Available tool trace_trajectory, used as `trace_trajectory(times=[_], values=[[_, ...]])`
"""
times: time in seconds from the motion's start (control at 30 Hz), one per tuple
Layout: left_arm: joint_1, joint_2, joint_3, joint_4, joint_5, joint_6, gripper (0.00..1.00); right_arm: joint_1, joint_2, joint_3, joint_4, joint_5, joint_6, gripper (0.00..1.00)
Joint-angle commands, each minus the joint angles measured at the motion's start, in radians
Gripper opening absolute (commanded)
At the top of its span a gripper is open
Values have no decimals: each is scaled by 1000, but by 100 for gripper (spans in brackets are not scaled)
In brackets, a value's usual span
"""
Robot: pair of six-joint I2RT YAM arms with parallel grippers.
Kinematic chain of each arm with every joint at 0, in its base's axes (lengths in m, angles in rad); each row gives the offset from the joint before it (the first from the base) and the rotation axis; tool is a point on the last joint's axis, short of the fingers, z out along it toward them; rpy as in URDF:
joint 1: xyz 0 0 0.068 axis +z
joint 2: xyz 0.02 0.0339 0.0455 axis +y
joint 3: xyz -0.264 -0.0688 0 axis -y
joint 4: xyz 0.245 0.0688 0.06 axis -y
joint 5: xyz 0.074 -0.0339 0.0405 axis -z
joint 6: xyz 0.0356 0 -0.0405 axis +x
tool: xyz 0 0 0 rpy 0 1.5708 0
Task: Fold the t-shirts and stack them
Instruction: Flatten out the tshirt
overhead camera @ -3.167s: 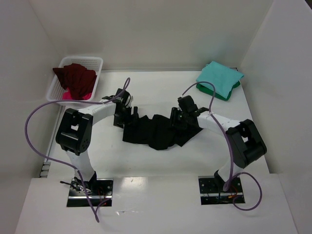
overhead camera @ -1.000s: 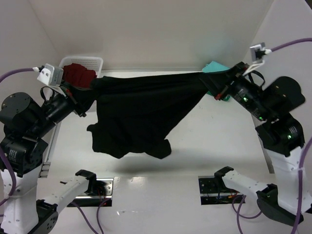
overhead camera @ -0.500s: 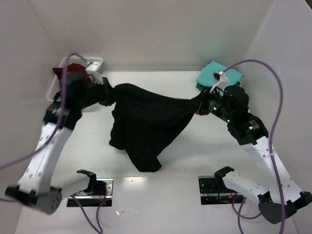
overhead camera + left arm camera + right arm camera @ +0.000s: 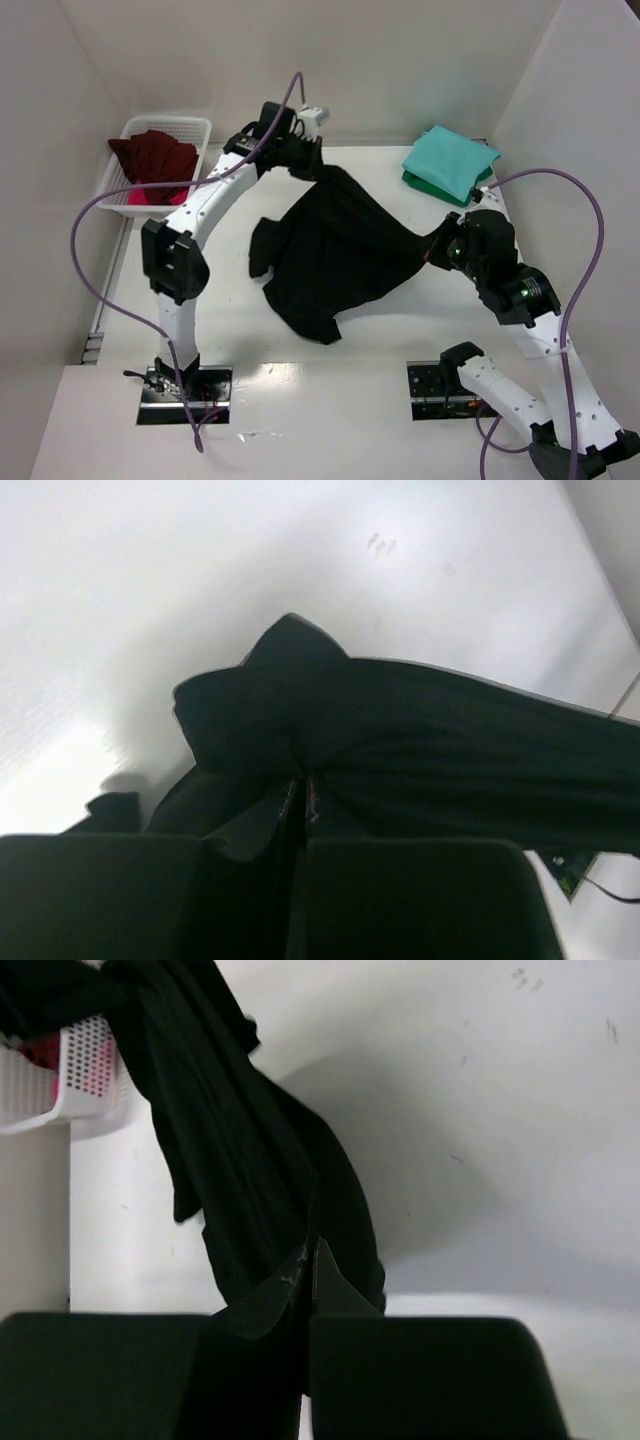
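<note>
The large black t-shirt (image 4: 330,250) hangs stretched between my two grippers, its lower part spread on the white table. My left gripper (image 4: 313,165) reaches to the back of the table and is shut on the shirt's far corner; in the left wrist view the fingertips (image 4: 302,790) pinch bunched black cloth (image 4: 420,770). My right gripper (image 4: 437,246) is shut on the shirt's right corner, with the cloth (image 4: 230,1140) trailing away from its tips (image 4: 310,1255). A maroon t-shirt (image 4: 152,155) lies over a pink one (image 4: 150,197). A folded teal t-shirt (image 4: 450,160) tops a dark green one (image 4: 440,190).
A white lattice basket (image 4: 195,128) at the back left holds the maroon and pink shirts; it also shows in the right wrist view (image 4: 85,1070). The folded stack sits at the back right corner. White walls close the table on three sides.
Both arms have come down from holding the shirt high. The left gripper swung from beside the basket to the back middle, the right gripper moved nearer, and the shirt's lower part now rests on the table.
</note>
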Motion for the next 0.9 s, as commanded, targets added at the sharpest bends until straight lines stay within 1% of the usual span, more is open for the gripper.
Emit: trace_trajectory(times=[0.0, 0.03, 0.07, 0.1, 0.13, 0.17, 0.2, 0.23, 0.27, 0.3, 0.33, 0.37, 0.4, 0.43, 0.47, 0.5, 0.53, 0.6, 0.67, 0.77, 0.87], values=[[-60, 158, 261, -61, 44, 95, 8, -22, 6, -24, -139, 81, 74, 0], [-71, 183, 305, -82, 44, 107, 10, -22, 7, -23, -147, 90, 74, 2], [-89, 210, 358, -110, 44, 138, 22, -31, 22, -9, -136, 98, 74, 25], [-98, 210, 370, -110, 44, 150, 60, -31, 31, 4, -122, 81, 59, 35], [-105, 210, 363, -110, 18, 156, 70, -31, 49, 18, -81, 64, 47, 40], [-109, 206, 352, -110, -11, 156, 80, -31, 70, 30, -50, 47, 37, 47], [-109, 197, 337, -110, -44, 148, 89, -31, 92, 38, -31, 29, 30, 57], [-109, 186, 337, -110, -75, 136, 89, -31, 109, 38, -7, 13, 18, 62], [-109, 173, 323, -110, -107, 126, 96, -31, 124, 38, 23, 0, 6, 67], [-109, 153, 273, -110, -133, 117, 100, -31, 142, 38, 72, -14, -6, 71], [-109, 132, 240, -110, -159, 103, 100, -31, 162, 38, 92, -15, -7, 75], [-100, 85, 202, -99, -188, 92, 100, -31, 200, 48, 111, -25, -24, 77], [-93, 38, 133, -81, -258, 67, 100, -31, 232, 71, 134, -25, -55, 79], [-86, 3, 74, -64, -296, 30, 100, -31, 255, 85, 159, -26, -74, 80], [-76, -29, 16, -32, -311, -5, 100, -31, 274, 94, 181, -26, -88, 81], [-52, -78, -83, 10, -320, -43, 100, -31, 303, 103, 200, -23, -103, 83], [-16, -142, -219, 45, -326, -90, 100, -31, 342, 113, 223, -16, -118, 85], [28, -202, -317, 89, -301, -183, 100, -39, 378, 124, 269, -8, -131, 85], [80, -242, -434, 113, -281, -240, 100, -40, 447, 155, 308, 4, -150, 86], [105, -259, -517, 129, -269, -254, 99, -40, 549, 206, 345, 22, -159, 89], [107, -221, -524, 129, -279, -257, 99, -51, 649, 250, 376, 25, -173, 89]])
